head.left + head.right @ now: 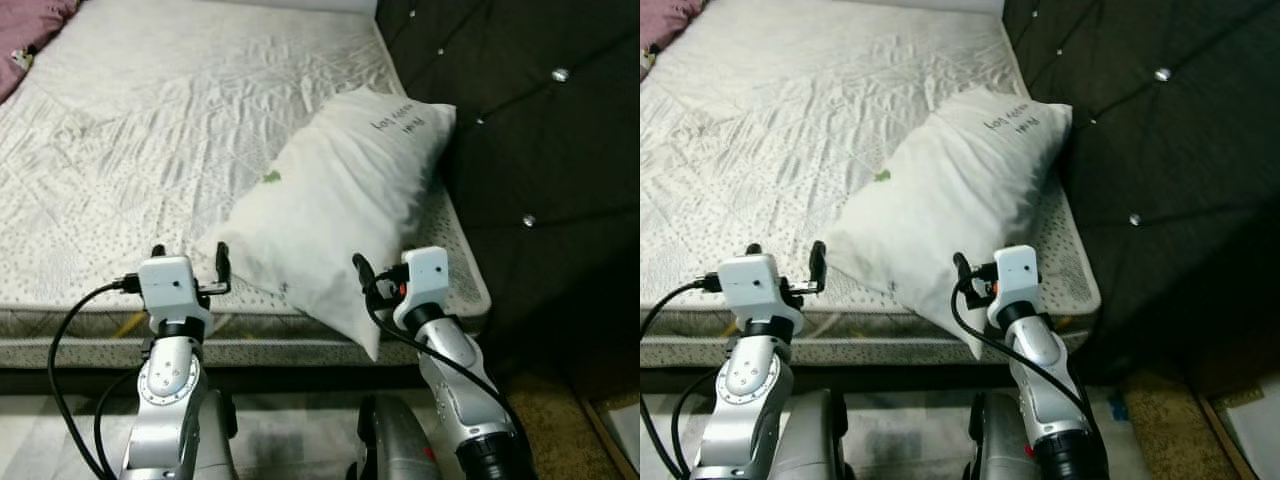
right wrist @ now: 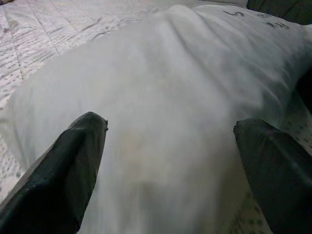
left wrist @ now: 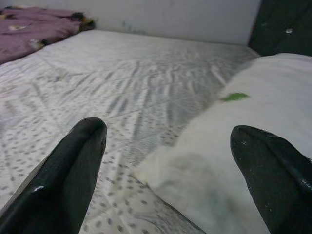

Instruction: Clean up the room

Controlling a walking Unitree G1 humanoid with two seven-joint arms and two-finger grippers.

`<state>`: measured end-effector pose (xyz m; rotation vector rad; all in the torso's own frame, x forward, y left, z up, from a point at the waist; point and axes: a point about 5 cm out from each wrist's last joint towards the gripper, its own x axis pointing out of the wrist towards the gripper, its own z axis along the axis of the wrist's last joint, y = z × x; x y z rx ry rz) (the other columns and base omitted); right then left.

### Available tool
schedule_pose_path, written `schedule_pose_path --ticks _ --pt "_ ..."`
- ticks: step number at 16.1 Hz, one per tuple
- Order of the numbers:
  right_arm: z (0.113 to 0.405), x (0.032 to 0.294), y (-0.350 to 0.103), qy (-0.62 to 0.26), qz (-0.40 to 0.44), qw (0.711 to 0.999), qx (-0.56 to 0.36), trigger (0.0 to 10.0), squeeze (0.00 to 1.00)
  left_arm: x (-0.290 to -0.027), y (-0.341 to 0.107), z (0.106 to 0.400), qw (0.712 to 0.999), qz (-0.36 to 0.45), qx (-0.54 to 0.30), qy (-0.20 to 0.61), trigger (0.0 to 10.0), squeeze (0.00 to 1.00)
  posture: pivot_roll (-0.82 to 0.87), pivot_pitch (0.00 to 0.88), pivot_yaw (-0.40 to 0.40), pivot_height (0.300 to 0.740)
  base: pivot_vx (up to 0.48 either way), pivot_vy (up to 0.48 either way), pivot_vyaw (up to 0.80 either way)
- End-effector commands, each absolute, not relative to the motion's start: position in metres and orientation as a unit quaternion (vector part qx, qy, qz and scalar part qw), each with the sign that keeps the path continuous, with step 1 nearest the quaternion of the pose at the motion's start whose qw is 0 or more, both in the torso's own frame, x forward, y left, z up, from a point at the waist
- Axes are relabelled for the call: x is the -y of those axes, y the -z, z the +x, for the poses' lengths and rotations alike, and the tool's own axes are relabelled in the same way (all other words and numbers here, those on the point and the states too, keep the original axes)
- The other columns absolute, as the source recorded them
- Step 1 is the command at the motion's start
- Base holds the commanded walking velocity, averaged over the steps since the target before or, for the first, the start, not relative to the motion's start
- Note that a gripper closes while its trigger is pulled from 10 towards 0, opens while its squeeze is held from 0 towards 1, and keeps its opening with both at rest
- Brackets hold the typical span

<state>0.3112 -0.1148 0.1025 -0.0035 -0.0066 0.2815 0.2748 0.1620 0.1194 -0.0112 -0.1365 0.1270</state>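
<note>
Pillow [image 1: 340, 200] with green spot [image 3: 235, 97]

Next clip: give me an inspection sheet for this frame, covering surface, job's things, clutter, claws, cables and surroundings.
Surface: bed with a patterned white sheet, wrinkled.
Job's things: white pillow lying askew at the bed's near right corner, one corner hanging over the edge; it has dark lettering and a small green mark.
Clutter: purple cloth bunched at the bed's far left.
Claws: left claw open, at the pillow's left corner; right claw open, fingers either side of the pillow's near end. Neither grips yet.
Cables: black cable looping off the left wrist; another along the right forearm.
Surroundings: dark tufted headboard on the right; pale floor below.
</note>
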Motion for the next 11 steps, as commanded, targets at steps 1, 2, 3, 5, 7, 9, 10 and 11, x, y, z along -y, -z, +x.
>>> schedule_pose_path --ticks 1,2,3,5,7,9,10,11 --pt "0.3125 0.1183 -0.1022 -0.135 0.0 0.991 0.003 10.0 0.0 -0.159 -0.1153 0.2747 0.996 -0.006 0.061 -0.059 10.0 0.0 0.03 0.115 -0.076 0.58 0.465 0.0 0.0" --pt "0.3125 0.1181 -0.1022 -0.135 0.002 0.991 0.003 10.0 0.0 -0.1585 -0.1152 0.2747 0.996 -0.007 0.061 -0.059 10.0 0.0 0.03 0.115 -0.076 0.58 0.458 0.0 0.0" --pt "0.3124 0.1172 -0.103 -0.136 0.008 0.991 0.003 10.0 0.0 -0.1575 -0.1159 0.2748 0.996 -0.01 0.062 -0.06 10.0 0.0 0.03 0.115 -0.076 0.58 0.45 0.0 0.0" --pt "0.3134 0.1133 -0.1048 -0.141 0.008 0.99 0.004 10.0 0.0 -0.1565 -0.1174 0.2772 0.996 -0.012 0.064 -0.058 10.0 0.0 0.03 0.126 -0.074 0.58 0.416 0.0 0.0" --pt "0.3127 0.1119 -0.1041 -0.144 0.014 0.99 0.006 10.0 0.0 -0.1549 -0.119 0.278 0.996 -0.022 0.069 -0.057 10.0 0.0 0.03 0.118 -0.071 0.58 0.144 0.0 0.0" --pt "0.3127 0.1117 -0.1035 -0.145 0.017 0.989 0.006 10.0 0.0 -0.1555 -0.1193 0.2783 0.996 -0.019 0.069 -0.059 10.0 0.0 0.03 0.12 -0.071 0.58 0.0 0.0 0.0" --pt "0.3128 0.1116 -0.1035 -0.146 0.017 0.989 0.006 10.0 0.0 -0.1557 -0.1191 0.2785 0.996 -0.019 0.069 -0.059 10.0 0.0 0.03 0.12 -0.071 0.58 0.0 0.0 0.0" --pt "0.3129 0.1114 -0.1037 -0.147 0.018 0.989 0.006 10.0 0.0 -0.1558 -0.1186 0.2782 0.996 -0.018 0.069 -0.06 10.0 0.0 0.03 0.12 -0.071 0.58 0.0 0.0 0.0"
